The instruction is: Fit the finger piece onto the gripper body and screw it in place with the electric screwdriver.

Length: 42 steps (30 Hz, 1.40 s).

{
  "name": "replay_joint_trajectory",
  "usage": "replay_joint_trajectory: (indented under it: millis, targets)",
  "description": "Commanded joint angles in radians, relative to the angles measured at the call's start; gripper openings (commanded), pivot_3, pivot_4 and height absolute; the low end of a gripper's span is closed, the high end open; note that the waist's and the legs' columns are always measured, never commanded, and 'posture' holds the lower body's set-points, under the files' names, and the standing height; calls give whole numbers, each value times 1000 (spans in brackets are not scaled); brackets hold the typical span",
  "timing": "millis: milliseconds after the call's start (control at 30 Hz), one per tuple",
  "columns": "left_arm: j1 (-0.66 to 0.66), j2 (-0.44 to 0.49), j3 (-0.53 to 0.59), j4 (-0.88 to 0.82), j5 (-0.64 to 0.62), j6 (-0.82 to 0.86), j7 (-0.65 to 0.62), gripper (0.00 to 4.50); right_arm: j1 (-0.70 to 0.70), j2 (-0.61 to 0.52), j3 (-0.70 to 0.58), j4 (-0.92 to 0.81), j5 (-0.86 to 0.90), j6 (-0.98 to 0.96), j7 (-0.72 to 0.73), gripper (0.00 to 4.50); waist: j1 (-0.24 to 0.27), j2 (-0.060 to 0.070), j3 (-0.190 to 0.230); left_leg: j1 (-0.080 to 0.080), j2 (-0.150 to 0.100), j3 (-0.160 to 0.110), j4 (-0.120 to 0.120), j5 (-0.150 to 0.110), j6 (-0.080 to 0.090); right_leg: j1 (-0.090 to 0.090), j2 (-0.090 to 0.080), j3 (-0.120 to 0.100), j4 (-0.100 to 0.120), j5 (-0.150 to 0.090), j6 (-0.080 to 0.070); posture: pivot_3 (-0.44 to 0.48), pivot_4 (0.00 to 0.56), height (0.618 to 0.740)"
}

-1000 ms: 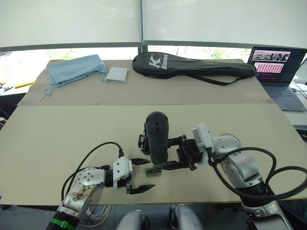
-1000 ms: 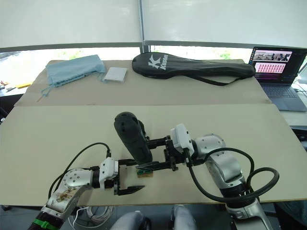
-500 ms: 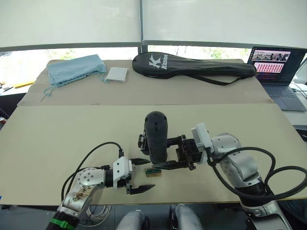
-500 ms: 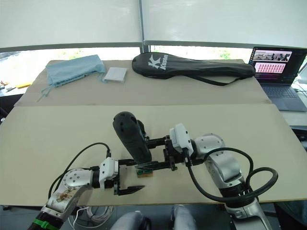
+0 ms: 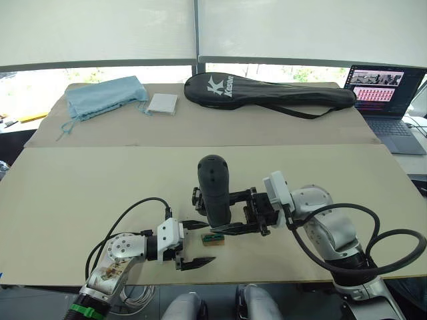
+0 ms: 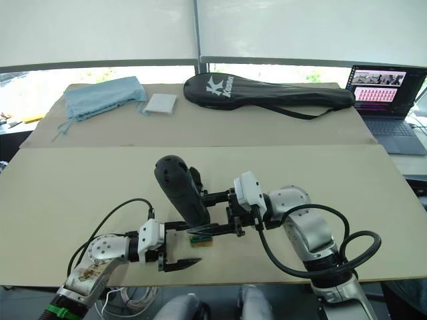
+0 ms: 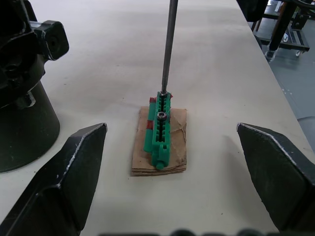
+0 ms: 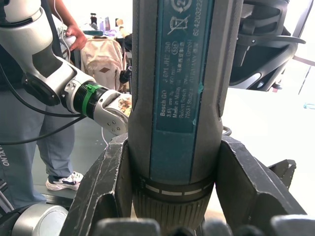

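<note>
Right gripper [image 5: 235,212] clenched on electric screwdriver [image 5: 215,190], bit in green screw holder [image 7: 160,129] near worktop's front edge; left gripper [image 5: 195,244] released; screw pickup underway

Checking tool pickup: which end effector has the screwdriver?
The right end effector; it is shut on the screwdriver. The left end effector is open, holding nothing.

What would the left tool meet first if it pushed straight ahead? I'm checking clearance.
Probably the green holder on its cardboard pad, centred between the open left tool fingers, with the electric screwdriver bit planted in it.
</note>
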Motion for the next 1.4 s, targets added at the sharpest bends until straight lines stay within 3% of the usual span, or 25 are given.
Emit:
replay_joint_trajectory:
  millis: [33, 867, 1400]
  targets:
    - [13, -3, -19, 22, 22, 15, 5, 4500, -15, 9, -6, -20, 9, -20, -5, 1928, 0, 0, 0, 0, 0, 0, 0, 0, 0, 0, 0, 0, 0, 0, 0, 0, 150, 740]
    - [16, -7, 6, 5, -10, 9, 1, 4500, -32, -7, -44, -60, 97, 46, -11, 1928, 0, 0, 0, 0, 0, 0, 0, 0, 0, 0, 0, 0, 0, 0, 0, 0, 150, 740]
    - [38, 39, 122, -84, -149, 17, -58, 4500, -81, -26, -87, -125, 167, 110, -44, 1928, -1, 0, 0, -1, 0, 0, 0, -1, 1, -1, -1, 0, 0, 0, 0, 0, 150, 740]
